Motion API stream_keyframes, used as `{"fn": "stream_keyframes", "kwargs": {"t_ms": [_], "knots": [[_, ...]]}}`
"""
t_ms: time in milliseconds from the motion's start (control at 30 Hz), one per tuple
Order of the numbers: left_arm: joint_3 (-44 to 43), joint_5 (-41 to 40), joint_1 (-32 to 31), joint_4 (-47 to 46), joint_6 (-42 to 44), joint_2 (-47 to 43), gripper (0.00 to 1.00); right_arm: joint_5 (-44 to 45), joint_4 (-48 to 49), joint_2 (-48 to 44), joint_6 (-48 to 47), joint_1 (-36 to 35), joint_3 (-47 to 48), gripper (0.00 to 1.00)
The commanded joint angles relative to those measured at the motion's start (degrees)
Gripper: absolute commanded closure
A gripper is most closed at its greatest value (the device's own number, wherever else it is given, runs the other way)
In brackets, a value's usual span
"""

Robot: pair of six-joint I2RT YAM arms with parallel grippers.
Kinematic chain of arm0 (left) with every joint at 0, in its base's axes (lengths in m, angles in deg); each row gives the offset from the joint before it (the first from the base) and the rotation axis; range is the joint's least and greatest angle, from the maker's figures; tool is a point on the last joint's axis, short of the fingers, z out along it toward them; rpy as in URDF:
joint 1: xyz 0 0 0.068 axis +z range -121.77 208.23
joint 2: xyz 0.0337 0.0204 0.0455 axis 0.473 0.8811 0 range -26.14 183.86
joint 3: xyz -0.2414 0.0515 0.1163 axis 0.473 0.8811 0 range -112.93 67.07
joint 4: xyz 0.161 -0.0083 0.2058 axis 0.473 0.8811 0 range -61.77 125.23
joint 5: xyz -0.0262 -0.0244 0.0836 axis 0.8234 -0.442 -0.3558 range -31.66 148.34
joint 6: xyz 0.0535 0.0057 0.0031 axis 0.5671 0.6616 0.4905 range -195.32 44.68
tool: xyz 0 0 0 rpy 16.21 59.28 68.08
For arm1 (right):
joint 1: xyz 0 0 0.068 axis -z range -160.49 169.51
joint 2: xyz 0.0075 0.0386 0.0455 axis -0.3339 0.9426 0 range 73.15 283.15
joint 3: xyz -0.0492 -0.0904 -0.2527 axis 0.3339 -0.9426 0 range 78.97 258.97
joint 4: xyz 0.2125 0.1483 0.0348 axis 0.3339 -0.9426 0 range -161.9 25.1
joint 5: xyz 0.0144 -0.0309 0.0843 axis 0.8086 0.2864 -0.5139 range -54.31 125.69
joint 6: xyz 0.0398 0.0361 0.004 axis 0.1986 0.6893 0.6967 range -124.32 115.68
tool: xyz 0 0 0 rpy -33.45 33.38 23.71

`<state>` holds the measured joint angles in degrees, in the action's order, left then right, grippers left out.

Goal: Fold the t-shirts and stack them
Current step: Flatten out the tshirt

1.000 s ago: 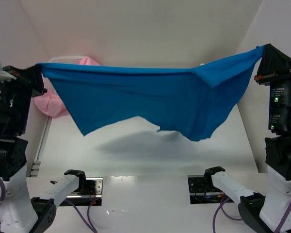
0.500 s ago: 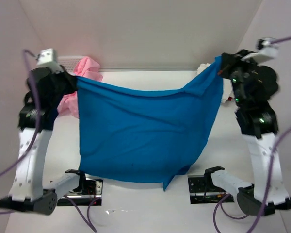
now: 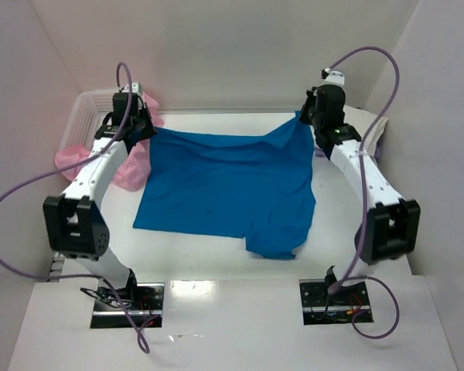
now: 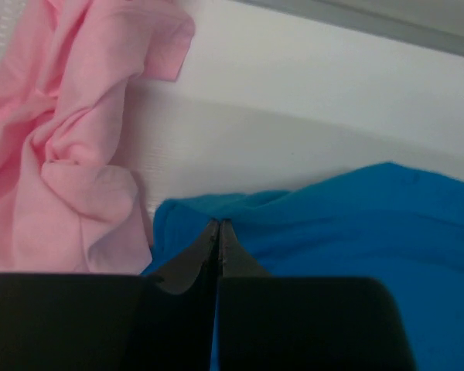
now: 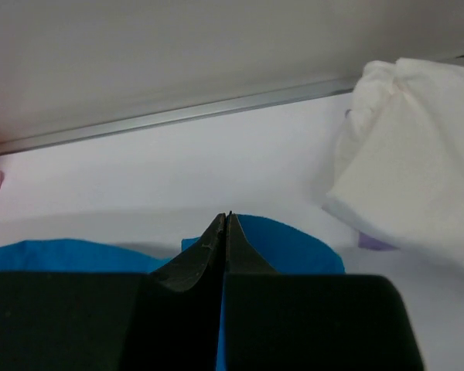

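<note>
The bright blue t-shirt (image 3: 228, 185) hangs spread over the white table, its far edge held at both corners. My left gripper (image 3: 143, 127) is shut on its far left corner, seen in the left wrist view (image 4: 216, 224) with blue cloth (image 4: 356, 232) around the tips. My right gripper (image 3: 303, 116) is shut on the far right corner, seen in the right wrist view (image 5: 226, 218) over blue cloth (image 5: 294, 247). Pale pink t-shirts (image 3: 131, 166) are heaped at the far left, also in the left wrist view (image 4: 69, 139). A cream-white t-shirt (image 5: 410, 154) lies at the far right.
A white lattice basket (image 3: 89, 104) stands at the far left corner with pink cloth hanging over it. The enclosure's white walls close in at the back and both sides. Two mounting plates (image 3: 332, 297) sit at the near edge.
Both arms have swung forward and down to the far side, lowering the hanging blue t-shirt toward the table. Both grippers still hold its corners.
</note>
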<state>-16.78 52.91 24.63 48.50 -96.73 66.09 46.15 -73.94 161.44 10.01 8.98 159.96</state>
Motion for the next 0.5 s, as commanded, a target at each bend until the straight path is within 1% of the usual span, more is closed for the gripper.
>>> {"fn": "stream_keyframes", "kwargs": {"t_ms": [0, 100, 167, 233, 400, 433, 467], "knots": [[-5.5, 0.1, 0.3, -4.8, -0.5, 8.1, 1.00, -1.2, 7.7, 9.9, 0.6, 0.4, 8.9, 1.00], [-10.8, 0.1, 0.3, -4.8, -0.5, 13.9, 1.00, -1.2, 7.0, 14.6, -0.1, 0.4, 14.9, 1.00], [-13.4, 0.1, 0.3, -4.8, -0.5, 16.8, 1.00, -1.2, 7.0, 18.1, -0.6, 0.4, 17.1, 1.00], [-14.7, 0.1, 0.3, -4.8, -0.5, 18.9, 1.00, -1.2, 7.0, 20.8, -0.6, 0.9, 20.0, 1.00], [-17.3, -0.5, 0.9, -5.3, 0.8, 20.8, 1.00, -2.5, 6.0, 24.6, -0.6, 1.5, 26.4, 1.00], [-18.4, -0.5, 1.4, -5.3, 1.3, 21.5, 1.00, -3.7, 5.3, 27.2, -0.6, 2.2, 30.5, 1.00], [-19.2, -0.5, 1.4, -5.3, 1.3, 22.2, 1.00, -3.7, 4.7, 27.2, -0.6, 2.2, 30.5, 1.00]]}}
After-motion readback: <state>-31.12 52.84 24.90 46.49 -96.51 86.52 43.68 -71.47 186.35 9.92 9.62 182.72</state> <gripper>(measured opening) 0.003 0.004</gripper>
